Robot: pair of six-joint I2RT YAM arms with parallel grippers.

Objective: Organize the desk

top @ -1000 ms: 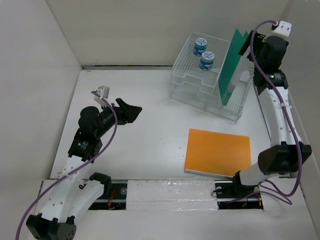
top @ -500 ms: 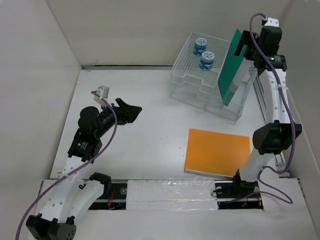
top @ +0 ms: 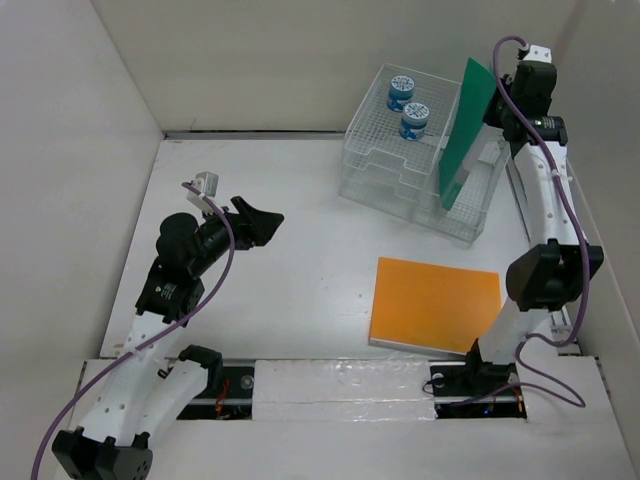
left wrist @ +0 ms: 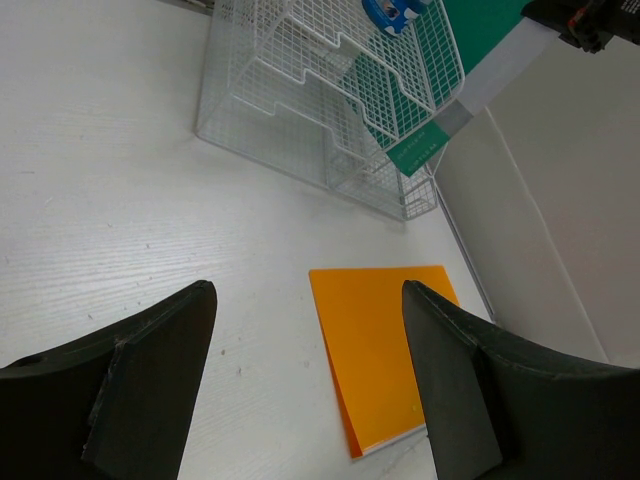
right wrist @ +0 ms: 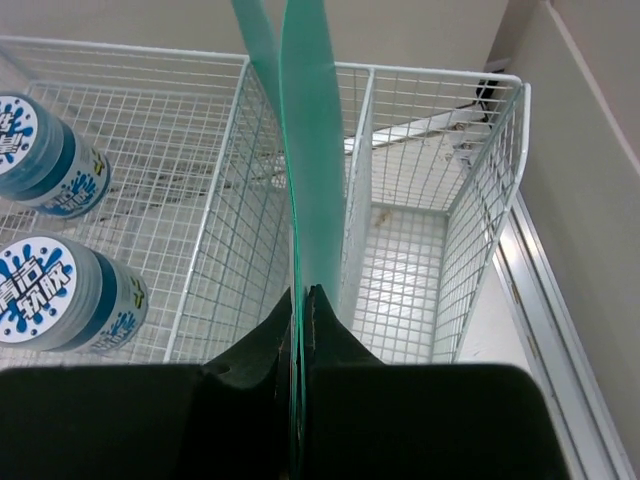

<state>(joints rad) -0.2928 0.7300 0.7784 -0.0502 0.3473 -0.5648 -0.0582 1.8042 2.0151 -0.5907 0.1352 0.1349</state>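
I noted the desk [top: 300,260] lying beneath both arms, matte white, long axis left to right. The wire-mesh rack [top: 385,168], far right, held two round blue-labelled tubs [top: 401,92] on top and a green folder [top: 462,130] standing on edge, pinched by the right gripper [right wrist: 303,310]. An orange folder [top: 436,305] lay flat, near right. The left gripper [top: 268,220] hung wide, empty.

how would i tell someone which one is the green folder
Find the wire rack at the far right of the desk. The green folder stands on edge in its right side, pinched at the top by the right claw. The other folder is orange and lies flat.
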